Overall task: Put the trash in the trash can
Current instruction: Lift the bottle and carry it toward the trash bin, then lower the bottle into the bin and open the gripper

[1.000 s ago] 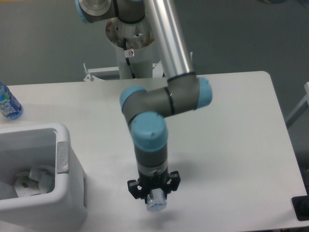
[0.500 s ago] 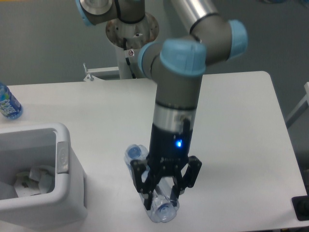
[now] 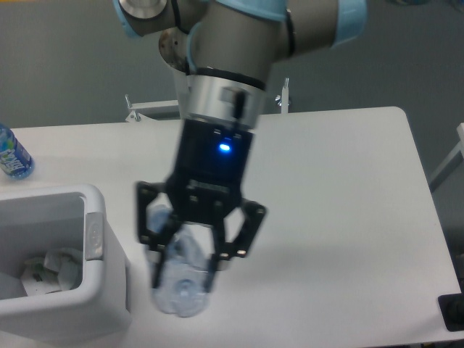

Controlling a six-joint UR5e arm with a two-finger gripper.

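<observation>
Grey floor lies behind a white counter (image 3: 348,181) with a rounded far corner. Over its near-left part hangs the robot arm's black two-finger gripper (image 3: 187,272), motion-blurred, its fingers (image 3: 161,254) clenched on a long clear plastic bottle with a pale blue tint (image 3: 181,279). The bottle hangs roughly end-down, its lower end nearest the camera, apparently lifted off the counter, though blur makes the gap hard to confirm.

Just to the left stands the white boxy plastic trash can with rounded corners and a thick rim (image 3: 98,199), a grey oval tab (image 3: 93,235) on its right wall. Pale crumpled scraps (image 3: 51,270) lie inside it.

The step in hand looks like the carry: the bottle is gripped and near the bin but not over its opening. The next move calls for travel leftward, high enough for the bottle's lower end to pass above the right rim, then a release over the opening.

Open counter stretches to the right and behind. The bin's right wall is the near obstacle. A small blue-labelled water bottle (image 3: 13,156) stands well apart at the far left edge.
</observation>
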